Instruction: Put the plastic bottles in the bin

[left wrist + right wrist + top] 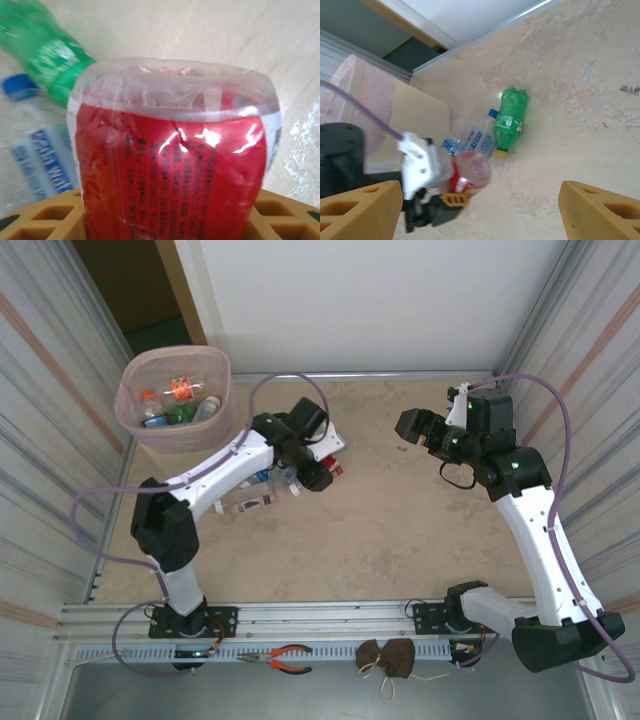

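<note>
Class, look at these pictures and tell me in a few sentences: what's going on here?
The left hand grips a red-labelled bottle, close to a green bottle and a blue-labelled clear bottle. The right hand hangs open and empty above the table. The pink bin at the far left already holds several bottles.

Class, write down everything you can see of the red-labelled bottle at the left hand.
The red-labelled bottle is clear, thin plastic with a glossy, creased red label bearing small dark print. A clear rounded end points away from the wrist camera. It sits between the yellow fingers of the left hand, which appear to touch both its sides, over the beige table.
</note>
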Motion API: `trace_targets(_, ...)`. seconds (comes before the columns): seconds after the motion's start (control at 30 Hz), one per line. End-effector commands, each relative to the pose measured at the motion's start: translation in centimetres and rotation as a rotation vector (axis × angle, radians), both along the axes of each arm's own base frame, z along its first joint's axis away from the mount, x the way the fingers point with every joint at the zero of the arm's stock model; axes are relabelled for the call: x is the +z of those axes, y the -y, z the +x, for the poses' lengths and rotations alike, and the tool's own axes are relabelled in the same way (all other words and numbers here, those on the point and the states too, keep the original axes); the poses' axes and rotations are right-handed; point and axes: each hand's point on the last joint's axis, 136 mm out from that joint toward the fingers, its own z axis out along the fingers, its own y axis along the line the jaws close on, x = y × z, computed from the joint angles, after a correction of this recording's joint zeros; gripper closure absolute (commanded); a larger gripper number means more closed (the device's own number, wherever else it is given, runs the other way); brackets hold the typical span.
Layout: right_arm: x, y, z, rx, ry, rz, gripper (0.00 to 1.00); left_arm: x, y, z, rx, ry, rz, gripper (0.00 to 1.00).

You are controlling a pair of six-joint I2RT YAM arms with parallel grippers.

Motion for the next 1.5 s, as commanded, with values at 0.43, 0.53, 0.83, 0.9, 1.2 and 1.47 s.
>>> trace_targets(0.43,0.0,0.1,0.2,0.007,0.011,-0.002,0.19,18.5,-11.8,2.9,0.280,0.212,-0.300,0.46)
trace_targets(0.53,-0.1,0.0,0.3,0.006,0.011,0.000,0.19,20.9,-14.2,3.2,0.339,0.247,-0.353,0.47)
trace_targets(0.83,-0.3,-0.3,0.7,0.013,0.008,0.012,0.19,25.0,-22.0,5.0,0.564,0.335,-0.442,0.49)
trace_targets(0.9,-0.4,-0.3,0.8,0.014,0.005,0.012,0.20,25.0,-23.8,5.6,0.618,0.340,-0.442,0.49)
trace_targets(1.2,-0.9,-0.6,1.2,0.021,-0.006,0.022,0.20,22.3,-32.0,9.6,0.869,0.364,-0.273,0.50)
trace_targets(1.47,-1.6,-0.9,1.8,0.031,-0.020,0.020,0.20,18.8,-38.4,12.0,1.030,0.379,0.008,0.50)
